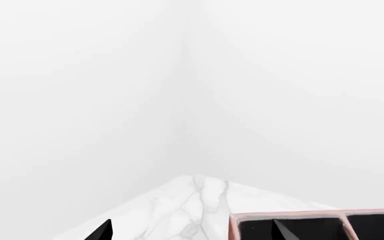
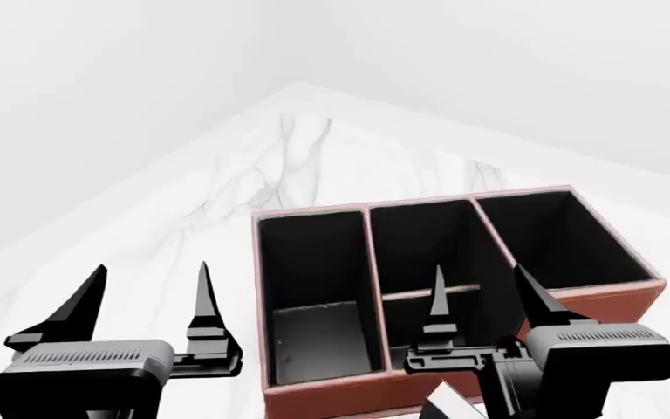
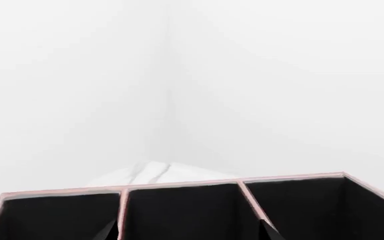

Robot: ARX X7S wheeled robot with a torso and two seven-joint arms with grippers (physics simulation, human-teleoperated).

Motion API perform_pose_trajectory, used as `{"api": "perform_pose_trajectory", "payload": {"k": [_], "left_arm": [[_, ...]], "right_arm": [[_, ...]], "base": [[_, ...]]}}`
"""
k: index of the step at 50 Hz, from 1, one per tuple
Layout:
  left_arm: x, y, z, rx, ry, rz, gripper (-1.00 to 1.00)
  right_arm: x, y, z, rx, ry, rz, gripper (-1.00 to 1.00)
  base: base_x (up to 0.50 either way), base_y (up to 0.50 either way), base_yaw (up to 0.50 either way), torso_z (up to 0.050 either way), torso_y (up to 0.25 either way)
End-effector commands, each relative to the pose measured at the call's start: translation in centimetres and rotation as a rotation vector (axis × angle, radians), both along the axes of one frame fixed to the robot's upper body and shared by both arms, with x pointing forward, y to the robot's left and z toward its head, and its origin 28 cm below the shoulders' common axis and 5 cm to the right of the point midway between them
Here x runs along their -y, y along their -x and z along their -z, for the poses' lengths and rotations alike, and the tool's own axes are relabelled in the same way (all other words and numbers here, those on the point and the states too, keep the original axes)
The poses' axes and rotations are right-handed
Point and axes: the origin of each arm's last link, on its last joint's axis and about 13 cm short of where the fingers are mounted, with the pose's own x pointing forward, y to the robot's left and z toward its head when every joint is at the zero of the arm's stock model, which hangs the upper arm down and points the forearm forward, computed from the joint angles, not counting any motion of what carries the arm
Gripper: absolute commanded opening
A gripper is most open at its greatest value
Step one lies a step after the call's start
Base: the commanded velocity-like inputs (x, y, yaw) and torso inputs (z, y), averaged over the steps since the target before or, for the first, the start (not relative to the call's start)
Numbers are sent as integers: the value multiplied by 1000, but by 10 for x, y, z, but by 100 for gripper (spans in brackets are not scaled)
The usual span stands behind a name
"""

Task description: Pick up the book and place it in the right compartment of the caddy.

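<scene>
- Left gripper (image 2: 149, 272): fingers (image 2: 201, 305) spread wide, nothing between them, bare marble worktop (image 2: 289, 157) beyond the tips.
- Right gripper (image 2: 478, 272): fingers (image 2: 438, 305) likewise spread wide and empty, tips over the near wall of the caddy (image 2: 311, 388), at its divided middle section.
- Book: not clearly in any view (only a pale sliver at the head view's lower edge, below the right fingers; too little shows to name it).
- Right compartment (image 2: 557, 240): just outboard of the right fingers and a little beyond the tips, mouth open and black inside.
- Step in hand, as judged: finding and reaching the book. Best to bring the book into view first, keep the fingers wide until they straddle the covers, and close across the thickness, not the page edges.
- For the later drop, line the book up with the square mouth and clear the rim before lowering.
- Count: two grippers, four fingers, one caddy, three sections (the middle one split by a crossbar), no certain book.
</scene>
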Motion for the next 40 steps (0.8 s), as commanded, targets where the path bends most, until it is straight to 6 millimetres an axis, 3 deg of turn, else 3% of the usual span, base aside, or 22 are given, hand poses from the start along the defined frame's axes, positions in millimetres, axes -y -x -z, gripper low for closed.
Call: {"api": "perform_pose_trajectory", "payload": {"k": [1, 14, 22, 33, 40], "left_arm": [[0, 0, 0, -1, 1, 3, 100], [0, 0, 0, -1, 2, 3, 100], [0, 0, 0, 0, 1, 2, 100], [0, 0, 0, 0, 1, 2, 100], [0, 0, 1, 0, 0, 2, 100]], "right_arm": [[0, 1, 1, -1, -15, -19, 100], [-2, 1, 0, 1, -8, -27, 100], [-2, 0, 0, 0, -16, -32, 100], [-1, 1, 0, 4, -30, -40, 100], [-2, 2, 1, 5, -20, -36, 100]], "base": [[-190, -117, 0, 0, 0], [-343, -237, 0, 0, 1], [0, 0, 0, 0, 0], [247, -402, 0, 0, 0], [8, -14, 0, 0, 0]]}}
